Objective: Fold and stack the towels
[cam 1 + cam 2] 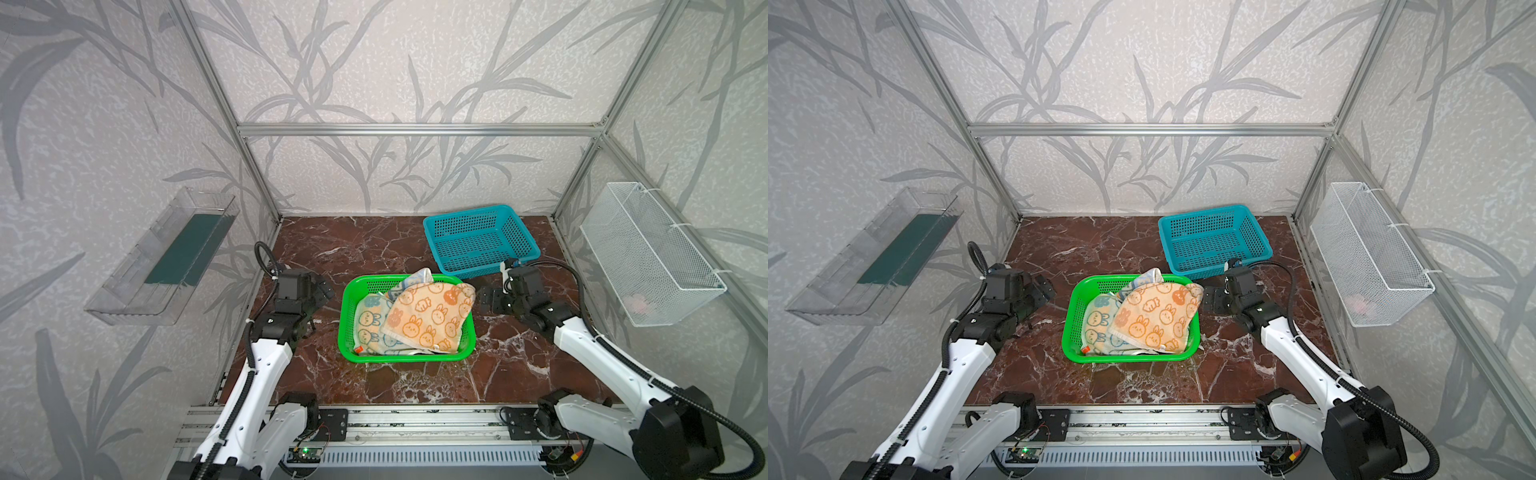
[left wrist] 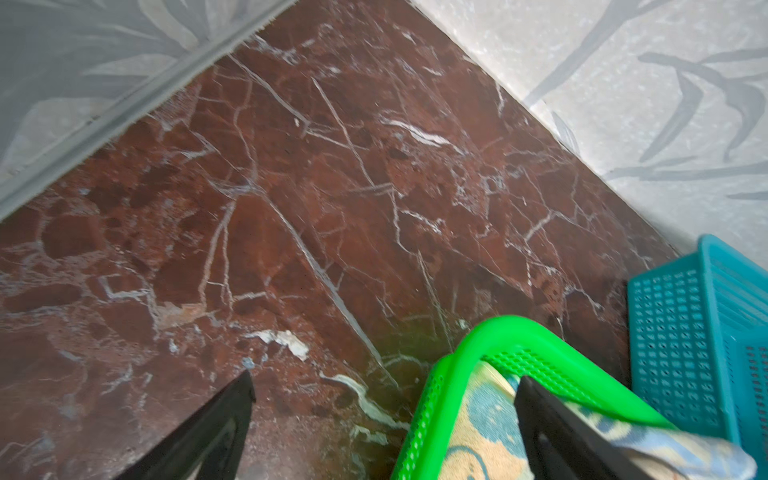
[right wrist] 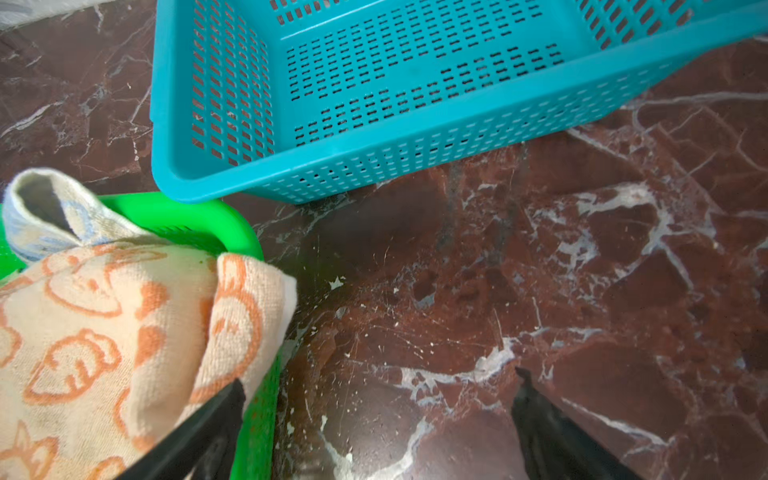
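Since the towels [image 1: 415, 320] lie heaped and unfolded in the green basket [image 1: 347, 328] mid-desk [image 1: 374, 249], folding has not begun.

Both top views: peach towel [image 1: 428, 316] over cream-and-blue towel [image 1: 368, 322]. Blue basket [image 1: 478, 241] behind, empty, probably for the stack. Left hand [image 1: 322, 291] and right hand [image 1: 490, 297] flank the green basket, likely ready to reach in.

Left wrist: fingers spread wide, holding nothing.

Right wrist: same, one finger near the peach towel; can't tell if it touches.

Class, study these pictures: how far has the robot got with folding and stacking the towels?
Done: nothing; the peach-orange towel and cream-and-blue towel lie crumpled in the green basket. In hand: nothing; the left gripper and right gripper are open, flanking that basket. Left: take out, fold and stack every towel. The blue basket holds no towels.
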